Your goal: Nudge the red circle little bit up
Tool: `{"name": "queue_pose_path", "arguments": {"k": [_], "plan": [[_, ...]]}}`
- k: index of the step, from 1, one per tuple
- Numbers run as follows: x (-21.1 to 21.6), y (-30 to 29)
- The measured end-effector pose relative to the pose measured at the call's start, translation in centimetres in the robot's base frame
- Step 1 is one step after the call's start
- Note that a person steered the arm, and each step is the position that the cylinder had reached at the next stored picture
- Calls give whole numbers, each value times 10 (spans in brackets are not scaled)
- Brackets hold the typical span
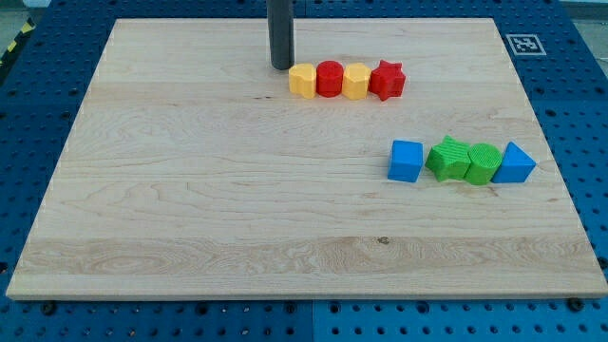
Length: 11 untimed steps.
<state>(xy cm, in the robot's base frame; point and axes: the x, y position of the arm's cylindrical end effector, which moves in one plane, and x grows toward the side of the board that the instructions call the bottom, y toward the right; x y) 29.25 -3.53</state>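
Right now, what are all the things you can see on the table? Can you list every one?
Yellow blocks: 2, yellow; in the upper row, one at the row's left end, one third along; shapes hard to make out.
Red circle: 1, red; between the two yellow blocks.
Red star: 1, red; right end of the upper row.
Blue blocks: 2, blue; at the ends of the lower row, left and right.
Green blocks: 2, green; side by side in the lower row's middle.
Wooden board: 1, light wood; under everything.
My tip: 1, dark rod; just left of the upper row.
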Motion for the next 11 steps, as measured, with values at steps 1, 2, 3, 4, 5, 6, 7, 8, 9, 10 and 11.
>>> {"name": "queue_pose_path", "arguments": {"k": [1, 2, 3, 4, 5, 6, 7, 8, 9, 10, 11], "plan": [[-1, 0], [-1, 0], [-9, 3], [-16, 56], [-21, 97], [-23, 135], [-15, 166], [-14, 173], [-2, 181], [30, 189], [52, 192]]}}
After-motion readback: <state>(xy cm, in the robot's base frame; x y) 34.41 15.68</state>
